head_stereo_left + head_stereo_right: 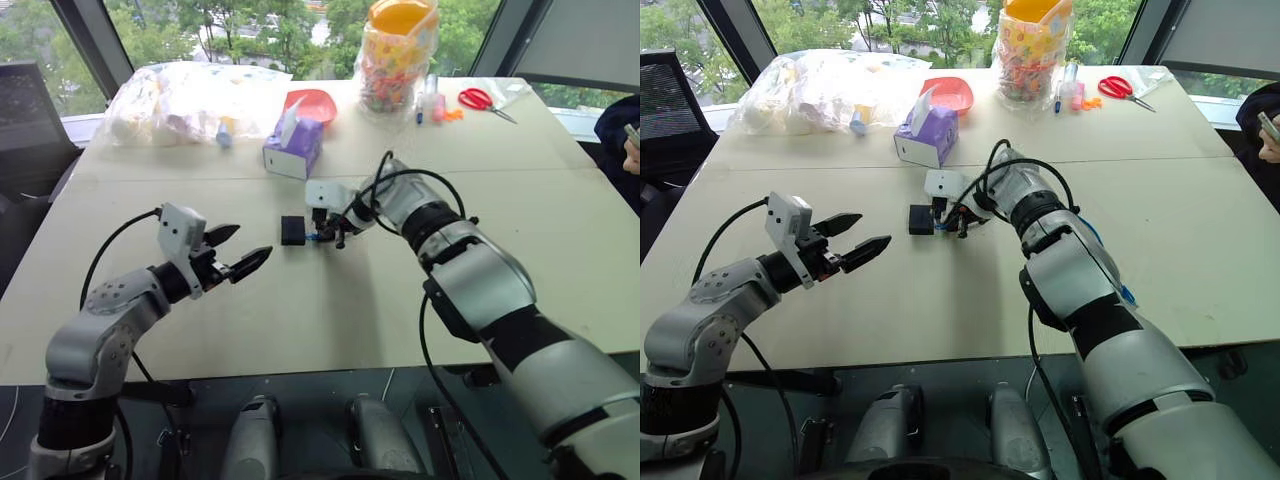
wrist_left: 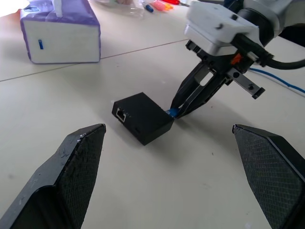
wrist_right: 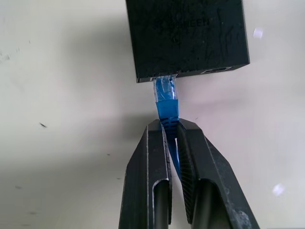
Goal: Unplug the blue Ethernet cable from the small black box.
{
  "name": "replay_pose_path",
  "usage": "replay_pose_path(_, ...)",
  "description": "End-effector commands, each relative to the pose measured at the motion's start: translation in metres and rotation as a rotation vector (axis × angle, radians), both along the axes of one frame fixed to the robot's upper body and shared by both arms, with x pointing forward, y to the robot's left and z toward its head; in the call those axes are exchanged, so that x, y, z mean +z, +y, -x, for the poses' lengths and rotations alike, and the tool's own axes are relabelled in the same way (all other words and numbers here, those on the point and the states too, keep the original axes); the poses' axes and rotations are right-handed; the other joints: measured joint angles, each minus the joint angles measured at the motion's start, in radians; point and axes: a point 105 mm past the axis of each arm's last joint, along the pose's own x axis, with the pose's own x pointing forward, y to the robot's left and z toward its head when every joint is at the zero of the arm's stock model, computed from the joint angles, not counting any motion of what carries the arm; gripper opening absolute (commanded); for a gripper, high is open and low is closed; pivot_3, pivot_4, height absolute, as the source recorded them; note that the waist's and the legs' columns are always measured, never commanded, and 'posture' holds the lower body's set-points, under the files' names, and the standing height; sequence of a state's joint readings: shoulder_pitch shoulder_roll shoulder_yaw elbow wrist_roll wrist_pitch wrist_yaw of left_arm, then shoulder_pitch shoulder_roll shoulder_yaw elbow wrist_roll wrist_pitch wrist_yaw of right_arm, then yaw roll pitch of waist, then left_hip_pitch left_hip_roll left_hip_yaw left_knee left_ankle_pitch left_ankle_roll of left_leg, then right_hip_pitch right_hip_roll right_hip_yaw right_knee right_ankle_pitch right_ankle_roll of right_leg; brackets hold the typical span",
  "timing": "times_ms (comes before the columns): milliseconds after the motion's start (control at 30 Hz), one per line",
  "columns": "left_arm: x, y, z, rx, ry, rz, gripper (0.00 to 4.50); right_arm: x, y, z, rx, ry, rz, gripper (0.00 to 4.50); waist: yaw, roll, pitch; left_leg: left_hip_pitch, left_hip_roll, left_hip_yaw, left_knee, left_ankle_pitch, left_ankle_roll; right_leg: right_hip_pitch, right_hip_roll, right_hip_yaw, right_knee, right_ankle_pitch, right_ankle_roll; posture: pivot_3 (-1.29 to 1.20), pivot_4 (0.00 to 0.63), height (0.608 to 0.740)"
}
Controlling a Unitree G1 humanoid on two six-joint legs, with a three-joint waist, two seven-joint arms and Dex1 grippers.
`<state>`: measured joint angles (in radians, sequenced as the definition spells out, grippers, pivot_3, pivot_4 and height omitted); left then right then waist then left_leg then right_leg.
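The small black box [image 3: 187, 36] lies flat near the middle of the bench [image 1: 300, 330], well in from every edge. The blue Ethernet cable [image 3: 167, 107] is still plugged into the side of the box that faces the bench's right edge; its clear plug sits in the port and the blue boot sticks out just behind it.

The right gripper [image 3: 172, 125] points steeply down at the bench and is pinched on the blue Ethernet cable just behind the boot, its two black fingers pressed against the cord from either side. Behind that arm, a stretch of blue cord trails toward the right edge of the bench.

The left gripper [image 1: 246, 250] hovers above the bench on the near-left side of the box, apart from it, its fingers spread wide and holding nothing.

Toward the far edge stand a purple tissue box [image 1: 293, 148], a red bowl [image 1: 312, 103], a bag of colourful items [image 1: 395, 55] and red-handled scissors [image 1: 483, 101].
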<state>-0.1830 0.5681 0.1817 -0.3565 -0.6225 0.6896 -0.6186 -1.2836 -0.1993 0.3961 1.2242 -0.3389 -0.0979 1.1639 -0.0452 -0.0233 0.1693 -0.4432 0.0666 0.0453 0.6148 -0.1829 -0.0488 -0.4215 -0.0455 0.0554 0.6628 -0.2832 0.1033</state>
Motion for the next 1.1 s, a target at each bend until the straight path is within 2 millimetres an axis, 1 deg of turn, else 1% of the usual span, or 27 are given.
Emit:
replay_pose_path(33, 0.017, -0.004, -0.003, -0.047, -0.034, 0.043, 4.5, 0.025, 0.001, 0.01, 0.147, -0.236, -0.079, 0.07, 0.005, 0.0, 0.0, 0.0, 0.0, 0.0, 0.0, 0.0, 0.0, 0.0, 0.0, 0.0, 0.0, 0.0, 0.0, 0.0, 0.15, 0.735)
replay_pose_path(100, 0.02, -0.009, -0.008, -0.097, -0.007, 0.08, 4.5, 0.031, -0.01, 0.03, 0.202, -0.483, -0.079, 0.07, 0.027, 0.0, 0.0, -0.001, 0.0, -0.002, 0.0, 0.0, 0.0, 0.0, 0.0, -0.001, 0.0, -0.001, 0.001, 0.0, 0.15, 0.735)
replay_pose_path(167, 0.022, -0.014, -0.01, -0.146, 0.039, 0.114, 4.5, 0.037, -0.017, 0.041, 0.189, -0.653, -0.058, 0.07, 0.03, 0.0, 0.0, -0.001, -0.001, -0.002, 0.0, 0.0, -0.001, 0.0, 0.0, 0.0, 0.0, -0.002, 0.003, 0.0, 0.15, 0.735)
replay_pose_path(300, 0.03, -0.022, -0.013, -0.249, 0.096, 0.177, 4.5, 0.043, -0.025, 0.052, 0.173, -0.867, 0.008, 0.07, 0.016, 0.001, 0.0, -0.001, -0.001, 0.0, 0.0, 0.001, -0.002, -0.002, 0.0, 0.001, 0.002, -0.002, 0.003, 0.0, 0.15, 0.735)
replay_pose_path(367, 0.033, -0.027, -0.013, -0.298, 0.115, 0.19, 4.5, 0.053, -0.024, 0.056, 0.147, -0.954, -0.013, 0.07, 0.014, 0.0, 0.0, 0.0, -0.001, -0.002, 0.0, 0.003, -0.004, -0.001, 0.001, 0.001, 0.002, -0.002, 0.002, 0.0, 0.15, 0.735)
replay_pose_path(467, 0.036, -0.032, -0.012, -0.364, 0.132, 0.185, 4.5, 0.068, -0.02, 0.06, 0.114, -1.045, -0.048, 0.07, 0.008, 0.0, 0.0, 0.001, -0.001, -0.002, 0.001, 0.003, -0.004, 0.0, 0.001, 0.001, 0.002, -0.002, 0.002, 0.0, 0.15, 0.735)
replay_pose_path(533, 0.036, -0.035, -0.012, -0.394, 0.139, 0.177, 4.5, 0.074, -0.017, 0.063, 0.098, -1.067, -0.069, 0.07, 0.007, 0.0, 0.0, 0.001, -0.001, -0.002, 0.001, 0.003, -0.004, 0.0, 0.001, 0.001, 0.002, -0.002, 0.002, 0.0, 0.15, 0.735)
replay_pose_path(667, 0.043, -0.039, -0.017, -0.413, 0.114, 0.19, 4.5, 0.075, -0.013, 0.07, 0.124, -1.086, -0.063, 0.07, 0.008, 0.0, 0.0, 0.0, -0.001, -0.002, 0.001, 0.003, -0.004, 0.0, 0.001, 0.001, 0.002, -0.002, 0.002, 0.0, 0.15, 0.735)
replay_pose_path(900, 0.049, -0.039, -0.022, -0.406, 0.083, 0.196, 4.5, 0.072, -0.008, 0.078, 0.136, -1.04, -0.091, 0.07, 0.008, 0.0, 0.0, 0.0, -0.001, -0.002, 0.001, 0.003, -0.004, 0.0, 0.001, 0.001, 0.002, -0.002, 0.002, 0.0, 0.15, 0.735)
replay_pose_path(1000, 0.051, -0.039, -0.023, -0.408, 0.074, 0.203, 3.62, 0.074, -0.007, 0.08, 0.138, -1.032, -0.099, 0.0, 0.008, 0.0, 0.0, 0.0, -0.001, -0.002, 0.001, 0.003, -0.004, 0.0, 0.001, 0.001, 0.002, -0.002, 0.002, 0.0, 0.15, 0.735)
replay_pose_path(1100, 0.051, -0.04, -0.022, -0.416, 0.072, 0.205, 2.54, 0.074, -0.007, 0.08, 0.135, -1.028, -0.1, 0.0, 0.008, 0.0, 0.0, 0.0, -0.001, -0.002, 0.001, 0.003, -0.004, 0.0, 0.001, 0.001, 0.002, -0.002, 0.002, 0.0, 0.15, 0.735)
